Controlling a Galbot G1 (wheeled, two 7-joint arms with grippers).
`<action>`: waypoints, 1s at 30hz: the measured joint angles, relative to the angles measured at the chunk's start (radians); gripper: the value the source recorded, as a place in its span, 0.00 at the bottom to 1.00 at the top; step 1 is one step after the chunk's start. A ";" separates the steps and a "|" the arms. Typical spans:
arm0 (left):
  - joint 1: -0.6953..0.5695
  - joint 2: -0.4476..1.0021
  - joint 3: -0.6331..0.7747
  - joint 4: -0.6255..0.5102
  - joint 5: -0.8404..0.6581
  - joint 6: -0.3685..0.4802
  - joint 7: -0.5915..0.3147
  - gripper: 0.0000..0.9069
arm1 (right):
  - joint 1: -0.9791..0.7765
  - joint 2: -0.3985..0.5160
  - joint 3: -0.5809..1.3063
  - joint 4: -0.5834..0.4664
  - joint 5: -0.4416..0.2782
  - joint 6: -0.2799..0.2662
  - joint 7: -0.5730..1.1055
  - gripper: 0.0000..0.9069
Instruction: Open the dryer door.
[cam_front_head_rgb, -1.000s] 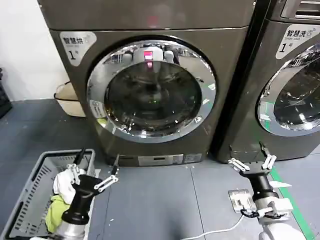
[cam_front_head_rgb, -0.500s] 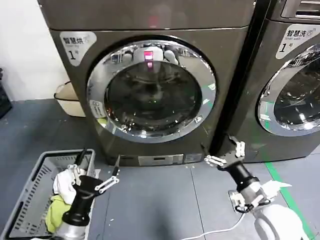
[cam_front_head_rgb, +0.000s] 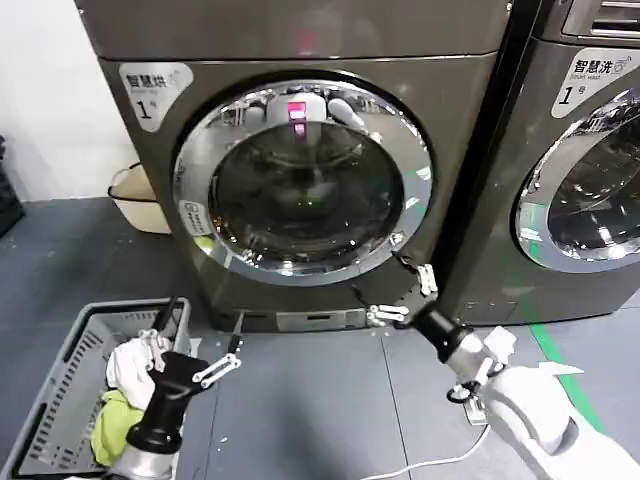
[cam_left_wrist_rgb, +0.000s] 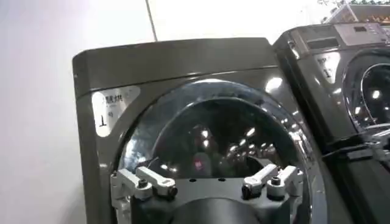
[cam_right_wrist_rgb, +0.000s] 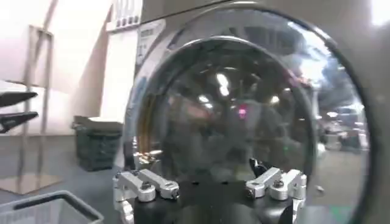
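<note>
A: What has changed since the earlier frames?

B: The right gripper (cam_front_head_rgb: 400, 292) has been travelling from the floor area near the second machine (cam_front_head_rgb: 590, 150) toward the dryer (cam_front_head_rgb: 290, 160). It is now sitting just below the lower right edge of the dryer door (cam_front_head_rgb: 305, 180), close to the chrome ring, with its arm reaching in from the lower right. The left gripper (cam_front_head_rgb: 200, 350) is staying where it was, low on the left, beside the laundry basket (cam_front_head_rgb: 60, 380).

A: Report the largest items first.

B: The dryer is occupying the centre of the head view, dark grey, with a label bearing the numeral 1 at its upper left. Its round door is sitting flush in the front panel, closed, with a pink light reflected in its shiny front near the top. The second machine is standing just beside it on the right. The basket is resting on the floor at lower left and is holding white and yellow-green cloth (cam_front_head_rgb: 125, 390).

A: State the jaw condition.

B: The right gripper's jaws are standing apart and are holding nothing; the right wrist view is showing both fingers (cam_right_wrist_rgb: 146, 182) spread in front of the door glass (cam_right_wrist_rgb: 244, 109). The left gripper's jaws are also standing apart and empty, pointing toward the dryer front (cam_left_wrist_rgb: 183, 67) in the left wrist view.
</note>
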 joint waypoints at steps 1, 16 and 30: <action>0.000 0.000 0.001 0.001 0.000 0.000 0.000 1.00 | 0.025 0.001 -0.023 -0.010 0.005 0.000 0.000 1.00; 0.017 -0.006 0.001 -0.009 0.010 -0.001 0.004 1.00 | 0.368 0.041 -0.320 -0.135 0.127 -0.024 0.006 1.00; 0.020 -0.008 -0.003 -0.009 0.011 -0.002 0.004 1.00 | 0.601 0.135 -0.532 -0.271 0.213 -0.048 0.029 1.00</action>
